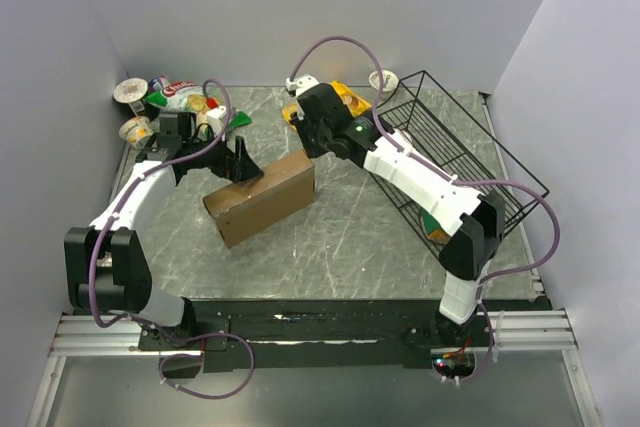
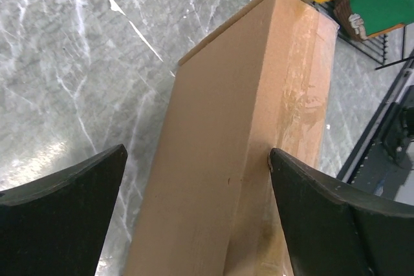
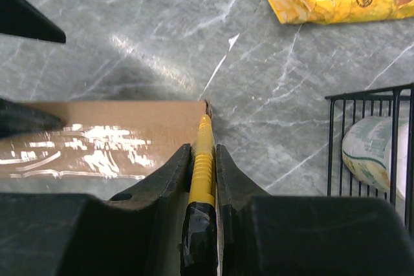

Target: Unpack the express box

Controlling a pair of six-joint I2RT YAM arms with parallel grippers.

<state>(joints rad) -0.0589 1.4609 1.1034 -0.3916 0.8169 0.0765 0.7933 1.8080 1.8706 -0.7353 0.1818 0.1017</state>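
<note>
Grey marbled tabletop [image 1: 330, 257] running back from the arm bases at the near edge, closed in by plain pale walls [image 1: 300, 7] on three sides. Lying at a slant about mid-table: express box [image 1: 262, 197], lid closed, clear tape [image 3: 84, 147] running along the top seam with no cut showing. Hovering over the box's left end: left gripper [image 1: 243, 162], jaws standing fully apart, one finger over the top of the box, the other behind it, clamping nothing; contact with the cardboard not determinable. Working at the box's right end: right gripper [image 3: 204, 153], jaws pinching narrowly on a yellow utility knife [image 3: 202, 179], blade tip meeting the top corner of the box near the end of the tape. Judged status: unpacking only just starting, slit not yet made; left to do: cutting the tape, lifting the lid, taking out the contents, hidden at present. Lying just beyond the right gripper: yellow chip bag [image 1: 350, 99]. Standing along the right side: black wire basket [image 1: 470, 157], holding a pale packet [image 3: 372, 150]. Sitting in the far-left corner: cluster of snack packs and cups [image 1: 170, 97].
</note>
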